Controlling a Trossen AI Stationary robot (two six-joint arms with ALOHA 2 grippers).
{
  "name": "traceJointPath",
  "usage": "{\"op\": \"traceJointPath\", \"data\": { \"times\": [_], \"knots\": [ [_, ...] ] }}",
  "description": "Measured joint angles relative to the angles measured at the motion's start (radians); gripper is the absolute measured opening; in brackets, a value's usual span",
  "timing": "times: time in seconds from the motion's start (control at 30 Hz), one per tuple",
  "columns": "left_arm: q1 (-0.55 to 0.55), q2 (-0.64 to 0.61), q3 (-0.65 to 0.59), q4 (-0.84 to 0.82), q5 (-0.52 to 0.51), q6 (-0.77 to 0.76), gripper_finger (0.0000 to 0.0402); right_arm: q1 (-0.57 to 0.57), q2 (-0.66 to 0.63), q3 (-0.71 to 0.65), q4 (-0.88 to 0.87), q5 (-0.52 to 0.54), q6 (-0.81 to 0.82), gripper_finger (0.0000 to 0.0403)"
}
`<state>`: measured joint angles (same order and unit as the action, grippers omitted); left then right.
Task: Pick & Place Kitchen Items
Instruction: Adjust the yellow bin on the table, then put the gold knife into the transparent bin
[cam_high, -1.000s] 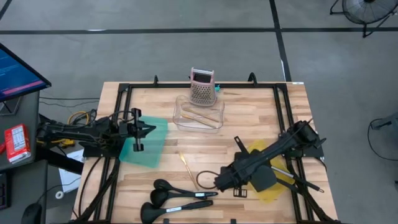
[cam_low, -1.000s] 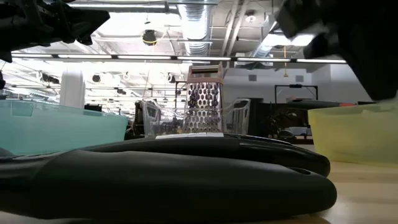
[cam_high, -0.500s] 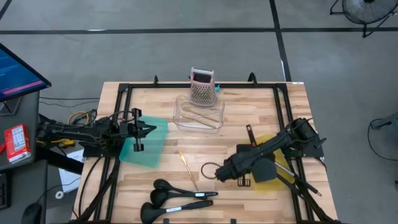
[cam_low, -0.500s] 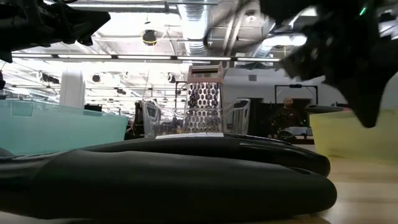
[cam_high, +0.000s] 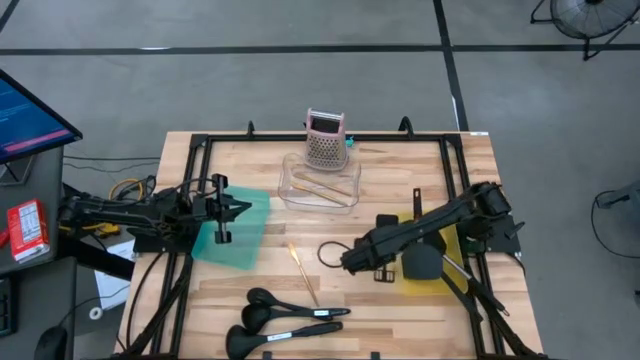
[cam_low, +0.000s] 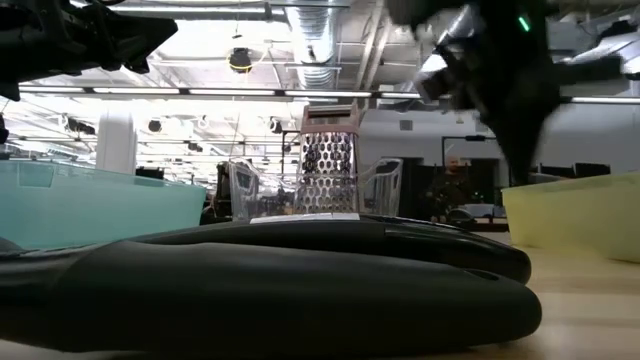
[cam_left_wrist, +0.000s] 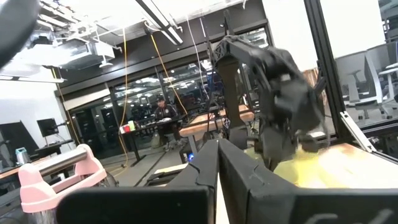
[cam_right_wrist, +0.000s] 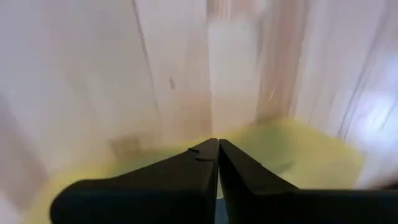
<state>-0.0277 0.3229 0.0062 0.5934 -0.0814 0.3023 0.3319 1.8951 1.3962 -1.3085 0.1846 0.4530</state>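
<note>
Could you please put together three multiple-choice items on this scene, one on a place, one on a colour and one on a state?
1. Where does the pink grater stand?
A. in the back part of the clear tray
B. inside the yellow bin
C. among the black utensils

2. What colour is the bin beside the left gripper?
A. red
B. teal
C. white

3. How are the right gripper's fingers?
A. wide open
B. closed together, holding nothing
C. clamped on a ladle

Answers: 1 A, the high view shows it in the back part of the tray; 2 B, the bin is translucent teal; 3 B, the right wrist view shows the fingers meeting with nothing between them.
</note>
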Motion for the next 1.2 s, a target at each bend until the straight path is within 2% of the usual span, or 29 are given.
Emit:
{"op": "traceJointPath", "data": {
  "times": [0.1,0.2,0.33,0.53,0.6,0.67,0.77,0.93,1.2],
  "knots": [
    [0.000,0.000,0.000,0.000,0.000,0.000,0.0002,-0.008,-0.035,0.078,0.047,0.030,0.092,0.0012],
    [0.000,0.000,0.000,0.001,0.000,0.000,0.0002,-0.008,-0.056,0.145,0.174,0.032,0.186,0.0031],
    [0.000,0.000,0.000,0.002,0.000,0.000,0.0002,0.002,-0.046,0.200,0.371,0.031,0.306,0.0082],
    [0.000,-0.001,0.000,0.007,0.000,0.000,0.0002,0.010,0.036,0.227,0.615,0.030,0.393,0.0170],
    [0.000,0.009,0.000,0.014,0.000,0.000,0.0002,0.006,0.066,0.222,0.578,0.017,0.414,0.0194],
    [0.000,0.013,0.000,0.013,0.000,0.000,0.0002,0.001,0.117,0.262,0.631,-0.004,0.436,0.0212],
    [0.000,0.032,0.000,0.021,0.000,0.000,0.0002,-0.008,0.178,0.313,0.586,-0.049,0.439,0.0223],
    [-0.001,0.052,0.000,0.020,0.000,0.000,0.0002,-0.014,0.303,0.453,0.543,-0.112,0.431,0.0216],
    [-0.001,0.080,0.000,0.028,0.000,0.000,0.0002,0.004,0.482,0.685,0.365,-0.117,0.403,0.0193]
  ]
}}
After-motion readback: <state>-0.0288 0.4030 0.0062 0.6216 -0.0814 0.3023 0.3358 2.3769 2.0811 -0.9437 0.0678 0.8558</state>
